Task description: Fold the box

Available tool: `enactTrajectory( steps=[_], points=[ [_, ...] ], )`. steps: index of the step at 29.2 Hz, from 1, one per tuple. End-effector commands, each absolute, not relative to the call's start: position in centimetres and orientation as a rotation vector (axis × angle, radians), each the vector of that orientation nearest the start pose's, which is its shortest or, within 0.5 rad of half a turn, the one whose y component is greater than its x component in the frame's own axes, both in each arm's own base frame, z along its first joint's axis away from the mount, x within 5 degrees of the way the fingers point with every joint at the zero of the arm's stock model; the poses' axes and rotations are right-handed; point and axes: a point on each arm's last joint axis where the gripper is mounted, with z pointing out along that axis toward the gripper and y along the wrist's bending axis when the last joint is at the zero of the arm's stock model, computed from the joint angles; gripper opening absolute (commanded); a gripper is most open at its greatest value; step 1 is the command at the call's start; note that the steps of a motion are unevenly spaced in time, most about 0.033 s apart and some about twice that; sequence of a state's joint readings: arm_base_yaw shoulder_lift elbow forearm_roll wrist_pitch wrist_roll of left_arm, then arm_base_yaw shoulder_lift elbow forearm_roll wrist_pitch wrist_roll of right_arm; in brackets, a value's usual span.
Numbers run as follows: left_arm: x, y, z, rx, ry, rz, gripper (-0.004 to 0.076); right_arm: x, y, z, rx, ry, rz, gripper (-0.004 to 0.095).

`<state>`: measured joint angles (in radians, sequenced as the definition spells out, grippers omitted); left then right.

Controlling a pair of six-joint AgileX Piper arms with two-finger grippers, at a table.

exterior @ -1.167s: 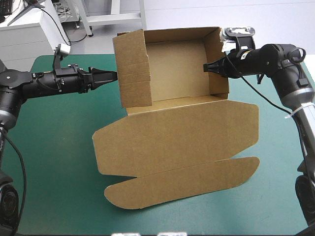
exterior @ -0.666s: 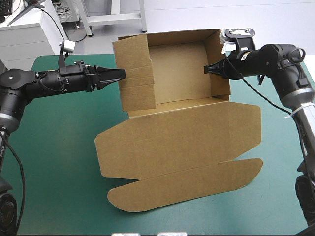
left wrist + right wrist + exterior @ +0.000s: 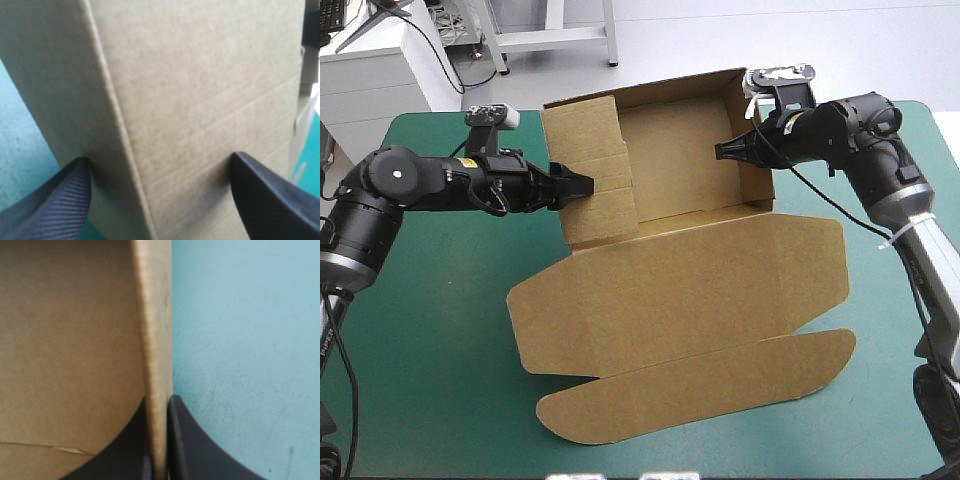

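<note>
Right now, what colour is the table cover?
The cover is plain teal-green; the high view shows it best.

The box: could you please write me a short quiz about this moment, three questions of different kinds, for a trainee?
1. True or false: the right gripper is shut on a wall of the box.
2. The left gripper has its fingers: A) shut in one arch; B) apart, a box corner between them; C) holding a cloth.
3. Fill in: the lid lies ___ on the teal-green cover.
Key: 1 true; 2 B; 3 flat.
</note>
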<state>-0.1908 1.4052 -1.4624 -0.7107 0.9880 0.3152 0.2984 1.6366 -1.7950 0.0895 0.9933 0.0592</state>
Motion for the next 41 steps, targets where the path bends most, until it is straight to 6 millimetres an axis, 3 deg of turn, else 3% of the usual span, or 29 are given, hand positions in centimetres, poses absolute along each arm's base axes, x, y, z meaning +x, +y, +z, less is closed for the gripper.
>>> enactTrajectory(
  steps=[1,9,19,24,27,29,31,41],
  points=[
    [26.9,-11.5,43.8,0.302,2.173,-0.715,0.0546,33.2,11.4,45.4,-0.211,2.170,0.381,-0.0016],
    [26.8,-13.4,43.9,0.177,2.133,-0.511,0.0546,32.8,11.6,45.4,-0.228,2.192,0.378,-0.0016],
    [27.7,-13.6,43.7,0.129,2.110,-0.508,0.0546,31.9,14.5,45.6,-0.285,2.156,0.351,-0.0015],
    [28.3,-13.8,43.0,0.133,2.137,-0.492,0.0543,31.9,14.5,45.6,-0.276,2.144,0.324,-0.0015],
    [28.4,-13.7,42.9,0.145,2.142,-0.457,0.0451,32.0,14.4,45.6,-0.274,2.143,0.298,-0.0015],
    [28.5,-13.6,42.9,0.153,2.137,-0.433,0.0261,32.0,14.3,45.6,-0.275,2.145,0.287,-0.0015],
    [28.6,-13.5,43.0,0.161,2.124,-0.411,0.0021,32.0,14.3,45.6,-0.273,2.147,0.287,-0.0015],
    [29.4,-13.8,41.2,0.183,2.256,-0.350,-0.0008,31.8,14.2,45.2,-0.262,2.198,0.280,-0.0018]
  ],
)
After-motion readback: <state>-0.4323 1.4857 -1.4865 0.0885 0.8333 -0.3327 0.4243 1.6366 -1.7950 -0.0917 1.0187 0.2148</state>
